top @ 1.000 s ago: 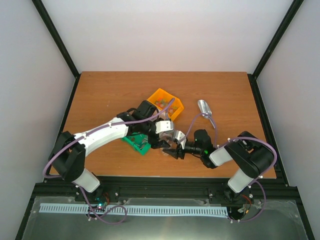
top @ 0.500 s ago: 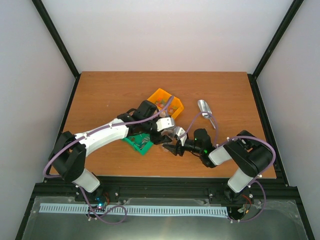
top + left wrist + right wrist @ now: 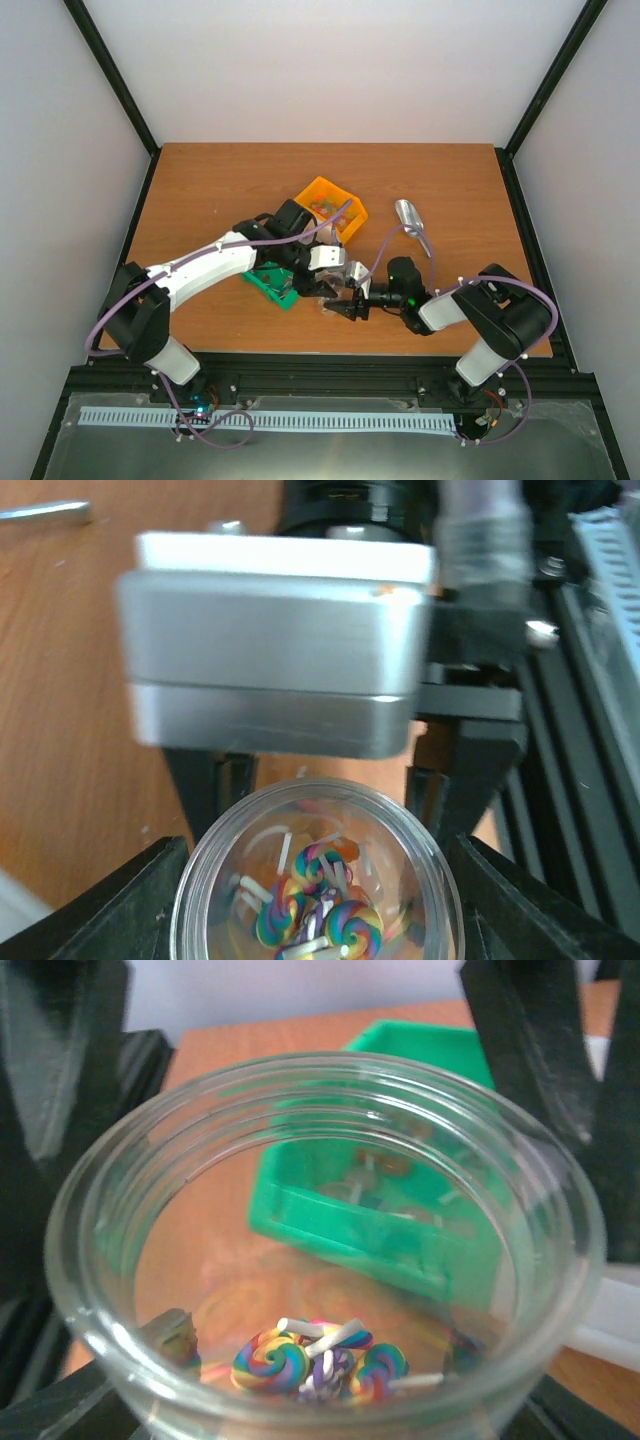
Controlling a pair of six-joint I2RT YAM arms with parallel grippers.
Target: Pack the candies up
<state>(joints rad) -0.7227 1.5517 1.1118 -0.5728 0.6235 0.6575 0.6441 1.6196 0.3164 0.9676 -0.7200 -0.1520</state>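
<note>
Right wrist: right jaws clamp clear jar [image 3: 100, 1210] holding swirl candies [image 3: 275, 1358]; left jaws grip same jar

No writing, label, brand mark or number could be read in any view. The clear jar [image 3: 90, 1222] was unmarked, the candies [image 3: 272, 1362] inside it showed only coloured swirls, and the green bin [image 3: 420, 1038] at 12 o'clock beyond the jar was plain plastic.

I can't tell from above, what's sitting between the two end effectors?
A clear jar with a few rainbow swirl candies at its bottom, shown in both wrist views.
</note>
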